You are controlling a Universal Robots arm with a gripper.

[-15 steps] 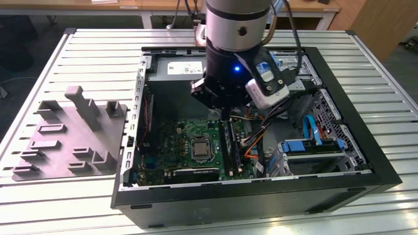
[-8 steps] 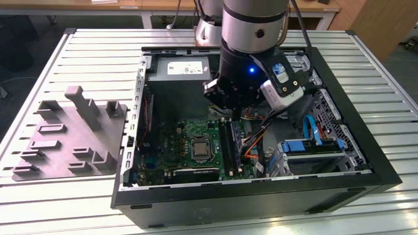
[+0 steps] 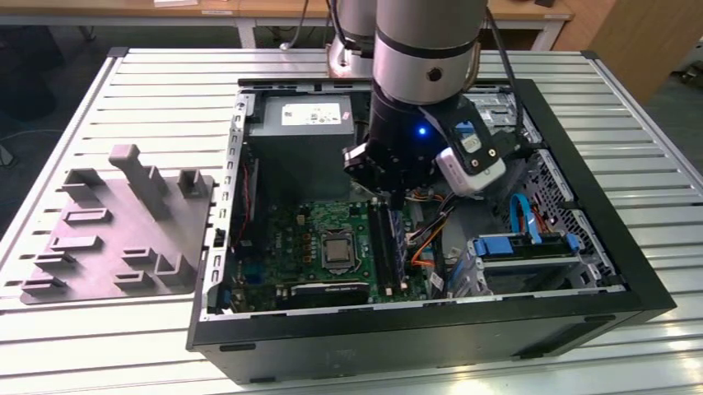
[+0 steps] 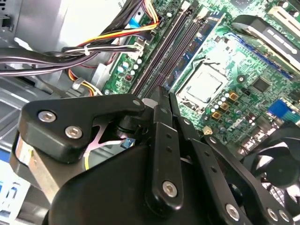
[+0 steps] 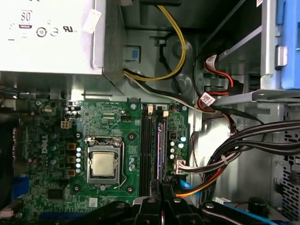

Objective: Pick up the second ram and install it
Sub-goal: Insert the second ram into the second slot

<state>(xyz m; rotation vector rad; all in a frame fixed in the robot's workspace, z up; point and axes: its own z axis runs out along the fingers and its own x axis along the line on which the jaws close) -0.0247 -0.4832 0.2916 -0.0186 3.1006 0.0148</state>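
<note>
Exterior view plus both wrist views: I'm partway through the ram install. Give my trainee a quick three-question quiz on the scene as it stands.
1. True or false: the grey tray lies on the slatted table, outside the computer case.
2. In the exterior view, on which side of the processor socket do the memory slots run?
3. The gripper is closest to: A) the grey tray, B) the processor socket, C) the memory slots.
Key: 1 true; 2 the exterior view's right; 3 C.
</note>
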